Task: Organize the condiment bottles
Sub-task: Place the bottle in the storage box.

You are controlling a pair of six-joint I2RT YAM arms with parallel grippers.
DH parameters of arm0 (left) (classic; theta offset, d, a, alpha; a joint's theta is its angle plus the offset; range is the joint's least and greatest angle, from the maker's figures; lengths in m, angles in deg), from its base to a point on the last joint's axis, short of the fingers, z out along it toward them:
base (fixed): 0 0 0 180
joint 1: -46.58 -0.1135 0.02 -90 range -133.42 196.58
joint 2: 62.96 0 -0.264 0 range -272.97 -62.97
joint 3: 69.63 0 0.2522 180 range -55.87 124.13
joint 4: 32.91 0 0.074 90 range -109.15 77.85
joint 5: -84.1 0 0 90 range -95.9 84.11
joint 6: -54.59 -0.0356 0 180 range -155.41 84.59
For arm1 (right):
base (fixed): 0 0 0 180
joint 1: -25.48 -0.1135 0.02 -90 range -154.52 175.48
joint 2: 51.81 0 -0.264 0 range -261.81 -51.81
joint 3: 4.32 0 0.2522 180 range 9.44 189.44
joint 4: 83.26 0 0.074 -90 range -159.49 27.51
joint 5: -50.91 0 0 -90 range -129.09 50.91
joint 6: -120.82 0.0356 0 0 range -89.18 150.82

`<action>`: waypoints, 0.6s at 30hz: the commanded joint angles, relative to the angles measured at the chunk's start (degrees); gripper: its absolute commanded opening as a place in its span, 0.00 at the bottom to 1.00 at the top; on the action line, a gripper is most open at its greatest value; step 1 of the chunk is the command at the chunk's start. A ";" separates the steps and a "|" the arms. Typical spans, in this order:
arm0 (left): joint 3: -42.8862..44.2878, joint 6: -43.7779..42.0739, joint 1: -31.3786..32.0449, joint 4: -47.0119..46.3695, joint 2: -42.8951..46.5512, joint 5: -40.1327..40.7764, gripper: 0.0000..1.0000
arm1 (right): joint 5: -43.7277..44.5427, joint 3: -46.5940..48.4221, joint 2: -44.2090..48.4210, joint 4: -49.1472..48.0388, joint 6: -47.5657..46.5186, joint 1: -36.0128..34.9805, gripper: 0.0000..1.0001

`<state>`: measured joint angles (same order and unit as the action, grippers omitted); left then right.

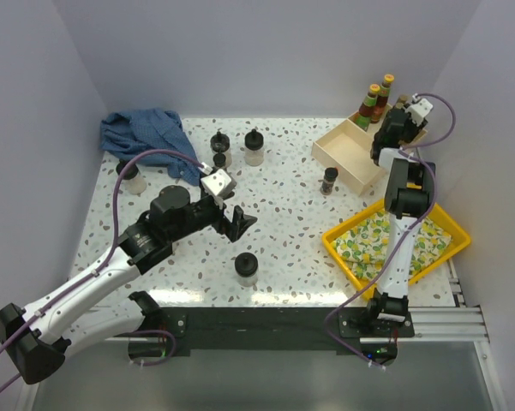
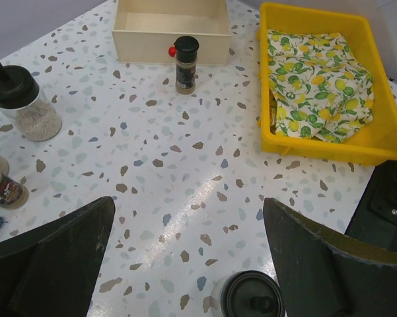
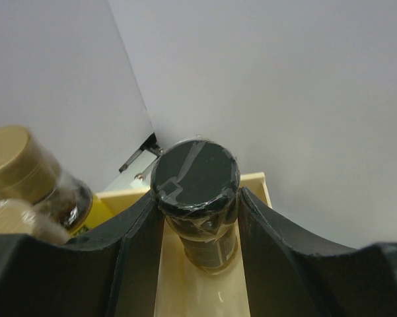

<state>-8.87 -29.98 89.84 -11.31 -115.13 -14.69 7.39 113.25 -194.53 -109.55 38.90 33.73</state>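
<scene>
The right gripper (image 3: 198,198) is clamped on a black-capped bottle (image 3: 195,173), one finger against each side just below the cap. It holds the bottle upright over the far right end of the wooden tray (image 1: 347,154). Whether the bottle's base touches the tray floor cannot be told. Slim sauce bottles (image 1: 377,101) stand in the tray's far corner, close against that gripper. In the wrist view a gold-capped one (image 3: 20,173) sits just to the left of the held bottle, the nearest thing in the way.

The left gripper (image 1: 237,221) hangs over the middle of the table with its jaws spread wide and nothing between them. A black-lidded jar (image 1: 246,268) stands near it, toward the table's near edge.

A small dark shaker (image 1: 328,181) stands on the table just beside the tray's left wall. Two more lidded jars (image 1: 220,147) (image 1: 254,147) stand side by side toward the far edge, close to a blue cloth (image 1: 146,137) bunched in the far left corner. Another jar (image 1: 128,175) sits at the left edge beside that cloth.

A yellow bin (image 2: 330,148) lies by the right edge, nearer the front, with a lemon-print cloth (image 2: 317,79) crumpled inside.

The table (image 1: 283,214) has a glossy white terrazzo top flecked with grey and brown — plain pale walls close it in on three sides.
</scene>
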 commanded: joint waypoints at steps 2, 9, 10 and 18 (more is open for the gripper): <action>-0.16 0.55 0.24 -2.21 -0.13 -0.96 1.00 | -0.60 5.43 -1.25 -2.31 1.59 0.63 0.06; 0.02 0.37 0.24 -2.03 0.13 -0.78 1.00 | -1.65 8.34 -3.27 0.59 3.44 0.98 0.32; 0.02 0.37 0.15 -2.12 0.04 -0.61 1.00 | -1.57 8.25 -3.27 0.85 3.44 0.98 0.34; -0.16 0.19 0.24 -1.86 0.92 -0.26 1.00 | -0.25 5.26 -0.29 -0.29 2.56 1.07 0.55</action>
<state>-8.87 -30.02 89.84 -11.31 -115.24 -14.67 6.23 118.59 -197.70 -106.75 40.25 34.43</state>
